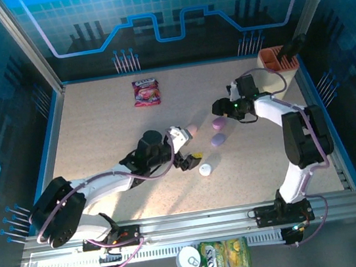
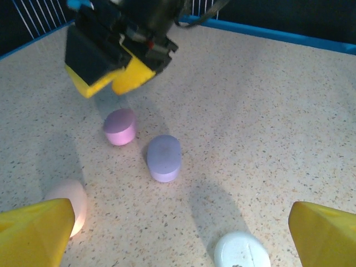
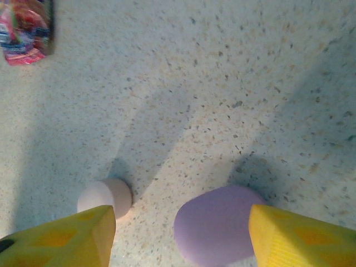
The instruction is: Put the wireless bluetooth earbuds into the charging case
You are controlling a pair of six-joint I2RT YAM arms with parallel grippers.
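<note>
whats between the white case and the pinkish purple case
The lavender case sits between the white case and the pinkish-purple case, clearest in the left wrist view.

Table [image 1: 98, 131], middle: four cases. The first case [image 1: 192, 129] lies left of the second case [image 1: 219, 124], the two apart. The third case [image 1: 218, 140] lies just before the second. The fourth case [image 1: 205, 169] lies nearest the arms, apart from the others. The left gripper [image 1: 190, 159] stands between first and fourth. The right gripper [image 1: 218, 109] hovers just beyond the second. A packet [image 1: 146, 91] lies far, left of centre. A holder [image 1: 278, 59] occupies the far right corner. Before the table's near rail lies a bag [image 1: 226, 261], with a tin [image 1: 189, 259] at its left.
</note>
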